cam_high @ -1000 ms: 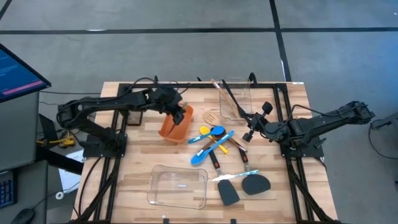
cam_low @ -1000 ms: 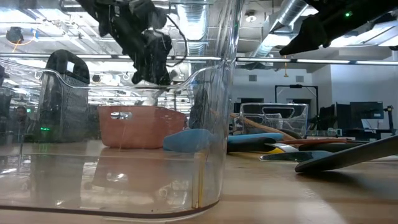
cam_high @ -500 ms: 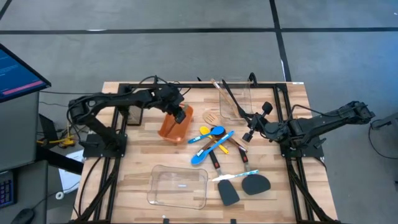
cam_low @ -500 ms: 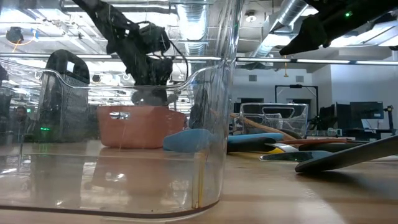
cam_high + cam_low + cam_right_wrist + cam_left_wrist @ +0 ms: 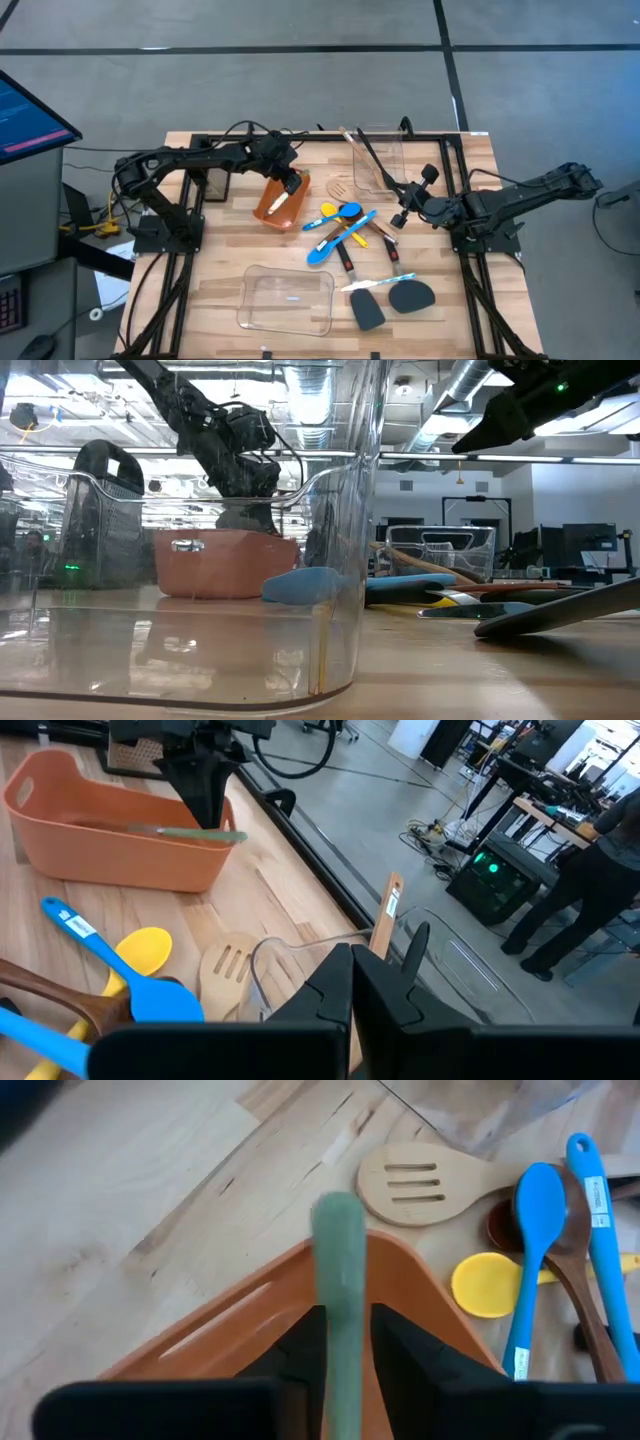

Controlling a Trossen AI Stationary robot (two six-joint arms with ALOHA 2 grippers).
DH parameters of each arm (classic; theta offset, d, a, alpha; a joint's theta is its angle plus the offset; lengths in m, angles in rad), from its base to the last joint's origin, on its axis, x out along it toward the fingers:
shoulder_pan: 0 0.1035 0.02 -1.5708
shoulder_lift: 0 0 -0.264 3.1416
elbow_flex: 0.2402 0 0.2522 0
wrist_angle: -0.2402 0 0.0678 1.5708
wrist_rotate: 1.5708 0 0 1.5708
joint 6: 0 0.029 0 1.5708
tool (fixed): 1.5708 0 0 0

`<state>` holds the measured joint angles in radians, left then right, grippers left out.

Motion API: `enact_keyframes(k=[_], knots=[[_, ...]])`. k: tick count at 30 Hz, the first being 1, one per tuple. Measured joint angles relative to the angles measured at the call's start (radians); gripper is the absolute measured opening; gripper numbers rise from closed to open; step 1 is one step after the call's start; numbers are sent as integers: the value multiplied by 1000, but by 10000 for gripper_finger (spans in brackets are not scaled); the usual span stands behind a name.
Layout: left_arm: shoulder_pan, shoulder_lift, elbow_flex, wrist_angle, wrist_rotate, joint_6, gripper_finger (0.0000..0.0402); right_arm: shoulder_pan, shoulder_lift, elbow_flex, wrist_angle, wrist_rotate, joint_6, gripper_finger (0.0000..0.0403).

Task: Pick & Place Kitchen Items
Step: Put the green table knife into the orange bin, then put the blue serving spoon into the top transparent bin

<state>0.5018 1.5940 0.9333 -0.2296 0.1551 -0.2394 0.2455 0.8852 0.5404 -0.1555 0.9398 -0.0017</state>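
Observation:
My left gripper point(image 5: 289, 184) stands over the orange bin point(image 5: 264, 210), fingers narrowly apart with a slim pale green tool handle point(image 5: 340, 1270) between them. In the right wrist view that tool point(image 5: 190, 833) lies about level at the height of the bin's rim. Right of the bin, on the table, lie a slotted wooden turner point(image 5: 420, 1180), blue spoons point(image 5: 540, 1210), a yellow spoon point(image 5: 485, 1285) and two black spatulas point(image 5: 365, 310) point(image 5: 412, 295). My right gripper point(image 5: 402, 212) hangs shut and bare above the table at the right. My left gripper comes at the pale green handle point(image 5: 338, 1330) from above, slanting down, one finger on each side. The handle is blurred and a thin strip of orange shows beside one finger point(image 5: 405, 1355). Whether the fingers touch it I cannot tell.
A clear container point(image 5: 288, 298) sits near the front edge and fills the low view's foreground. Another clear container point(image 5: 380, 160) stands flat at the back edge, right of the middle, with long utensils in it. Black frame rails run along both table sides.
My left gripper has gone down to the orange bin's rim and slightly toward the table's right. A pale tool now shows inside the bin just below its fingers in the high view, where none showed before.

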Motion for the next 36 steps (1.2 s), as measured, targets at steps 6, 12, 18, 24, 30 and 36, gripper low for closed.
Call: enact_keyframes(k=[6, 12, 18, 24, 30, 36], knots=[[4, 0, 0, 20, -1, 27, 91, 0, 0, 0, 0, 0, 2, 0], [26, -40, 0, 97, -2, 81, 92, 0, 0, 0, -2, 1, 2, 0], [27, -150, 0, 143, -4, 82, 92, 0, 0, 1, -15, 3, 2, 0], [9, -254, 1, 143, -3, 82, 92, -8, 0, 1, -19, 3, -5, 0], [-68, -322, 1, 151, -1, 112, 88, -13, 0, 1, -18, 3, -5, 1], [-197, -336, 1, 255, -2, 234, 56, -13, 0, 1, -18, 3, -8, 1]])
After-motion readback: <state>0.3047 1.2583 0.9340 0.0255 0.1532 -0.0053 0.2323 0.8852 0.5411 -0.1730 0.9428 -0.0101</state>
